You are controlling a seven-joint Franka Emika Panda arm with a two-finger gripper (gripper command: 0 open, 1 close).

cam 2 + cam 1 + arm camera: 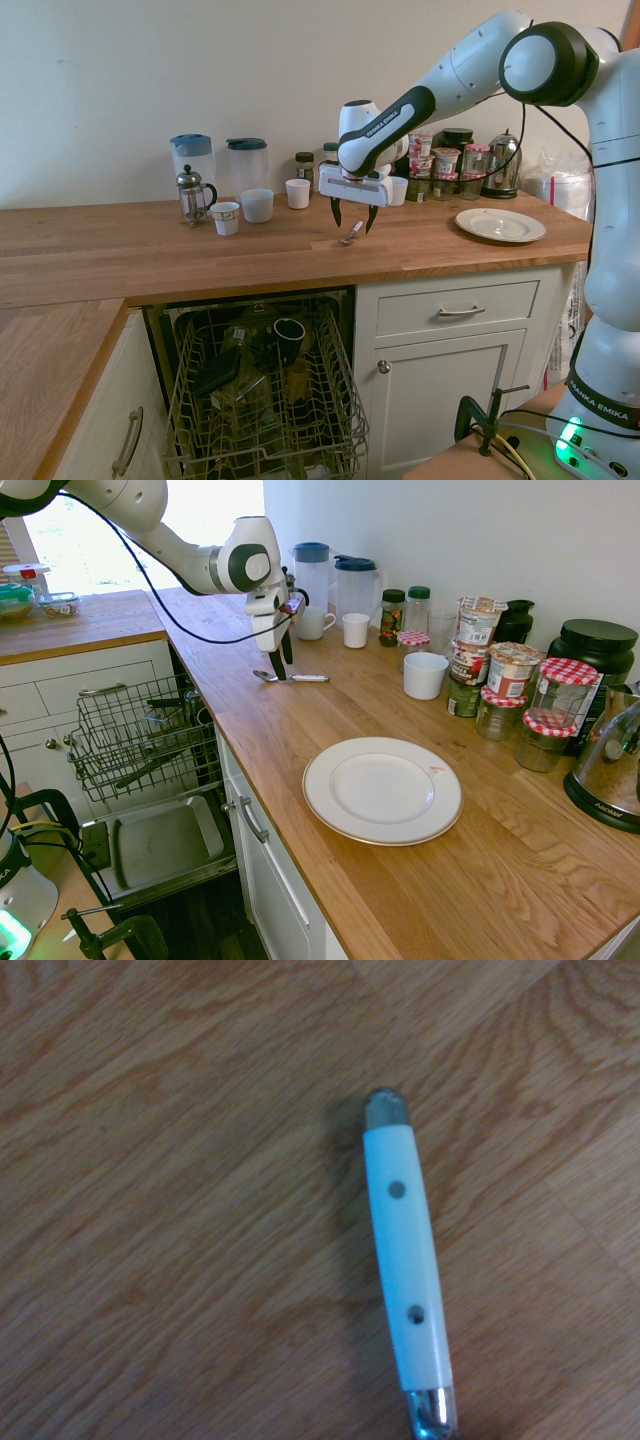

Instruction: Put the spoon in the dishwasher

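- Second exterior view: hand point(354, 222) spread wide and empty, just above the spoon point(351, 233).
- Spoon lies on the surface point(290, 255).
- Dishwasher point(262, 390) below the spoon, rack out.

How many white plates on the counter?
1. The white plate lies flat on the wooden counter, on the cupboard side away from the pulled-out dishwasher rack. None of the frames shows a second one; one could be hidden behind the jars.
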